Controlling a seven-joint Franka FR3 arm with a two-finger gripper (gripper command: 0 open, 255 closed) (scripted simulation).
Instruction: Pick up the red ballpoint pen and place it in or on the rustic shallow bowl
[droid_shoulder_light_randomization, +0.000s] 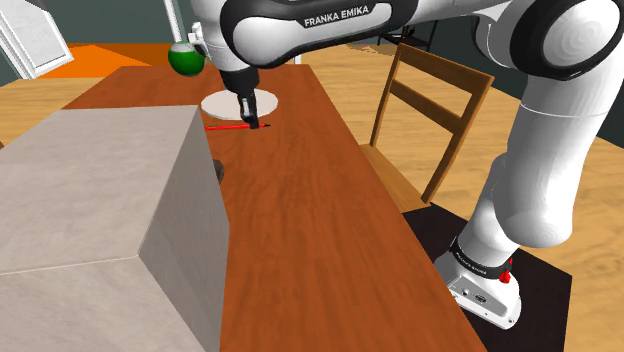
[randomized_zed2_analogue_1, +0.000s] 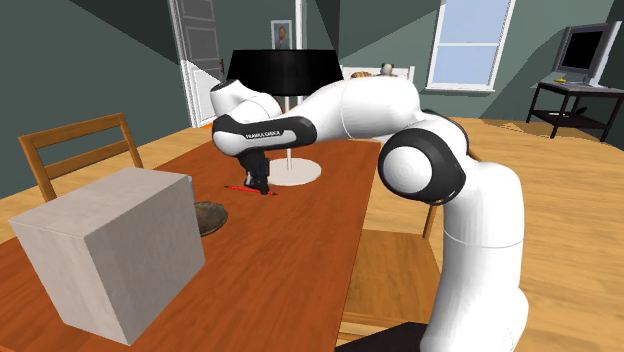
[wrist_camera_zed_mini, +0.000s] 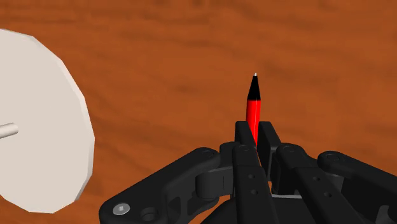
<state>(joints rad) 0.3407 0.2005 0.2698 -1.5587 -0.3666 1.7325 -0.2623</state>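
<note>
Read from the shoulder view's left to its right, a large pale grey box is recorded first, standing on the brown wooden surface. A dark shallow bowl is noted close beside the box's far corner and is partly hidden by it in the shoulder view. Just beyond the bowl, and reaching further right, the red ballpoint pen is found low over the surface. The black gripper is set at the pen's right-hand end. In the wrist view the gripper is seen clamped on the red barrel from both sides, with the pen's black tip projecting ahead. Whether the pen has been raised off the surface cannot be established. A white round lamp base is noted just beyond the pen, and a wooden chair off the surface's right edge. The grasp is judged to be made, and the lift and carry outstanding. A clean vertical lift is called for next, then a carry towards the bowl, with clearance kept from the box's corner because the pen's free length trails to that side.
</note>
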